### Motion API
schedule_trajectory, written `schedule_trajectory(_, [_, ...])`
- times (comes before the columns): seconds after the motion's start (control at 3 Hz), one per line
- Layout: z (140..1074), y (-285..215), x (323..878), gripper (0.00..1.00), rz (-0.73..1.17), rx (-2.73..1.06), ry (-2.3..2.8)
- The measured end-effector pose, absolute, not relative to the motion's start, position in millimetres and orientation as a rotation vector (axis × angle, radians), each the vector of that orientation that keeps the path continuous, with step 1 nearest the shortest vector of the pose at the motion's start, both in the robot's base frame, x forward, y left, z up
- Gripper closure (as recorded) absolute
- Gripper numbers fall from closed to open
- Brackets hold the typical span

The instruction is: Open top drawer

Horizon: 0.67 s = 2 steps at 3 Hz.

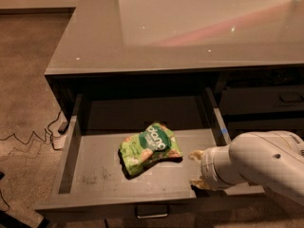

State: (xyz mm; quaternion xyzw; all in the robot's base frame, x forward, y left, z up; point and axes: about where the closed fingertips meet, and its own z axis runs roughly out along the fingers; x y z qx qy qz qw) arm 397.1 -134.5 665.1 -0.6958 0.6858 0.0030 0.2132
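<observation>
The top drawer (pixel 95 175) stands pulled well out from under the desk (pixel 190 27). Its light grey tray is showing, and a green snack bag (pixel 149 147) lies about the middle of it. The hand (pixel 194 170) is at the drawer's front right corner, over the tray's edge and to the right of the loop handle (pixel 152 211). The white arm hides most of it, but it is open and holding nothing. To my eye the opening is as good as done. The next move would be drawing the hand clear without knocking the drawer or the bag.
</observation>
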Motion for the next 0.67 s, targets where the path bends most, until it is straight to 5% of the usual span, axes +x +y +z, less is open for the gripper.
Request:
schedule_trajectory(0.33, [665.2, -134.5, 397.1, 0.0, 0.008, -1.931, 1.904])
schedule_trajectory(0.67, [665.2, -134.5, 397.1, 0.0, 0.008, -1.931, 1.904])
